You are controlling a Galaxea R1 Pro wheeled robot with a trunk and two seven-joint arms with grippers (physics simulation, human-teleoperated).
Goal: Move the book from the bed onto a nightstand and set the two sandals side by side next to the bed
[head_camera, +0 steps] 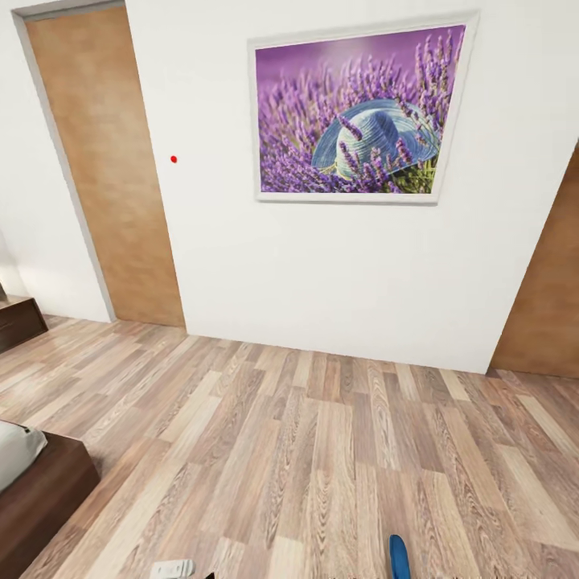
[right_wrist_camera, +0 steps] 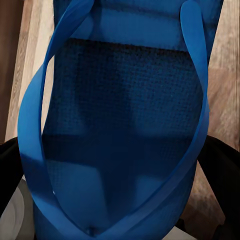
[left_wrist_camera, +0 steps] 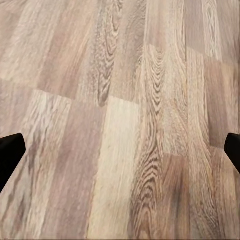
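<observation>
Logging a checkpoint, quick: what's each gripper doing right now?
Left gripper: open, empty above the floor.
Right gripper: around a blue sandal, apparently holding it.

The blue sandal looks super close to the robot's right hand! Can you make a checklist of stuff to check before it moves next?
1. Sandal in the right gripper: the blue sandal sits between its dark fingers; a firm grip, cannot tell.
2. Left gripper free: ok, fingers spread wide over bare wood floor.
3. Bed in view: ok, its corner shows at the head view's lower left.
4. Floor beside the bed free: a small white object lies near; a problem or not, cannot tell.
5. Second sandal located: cannot tell.
6. Book located: cannot tell.
</observation>
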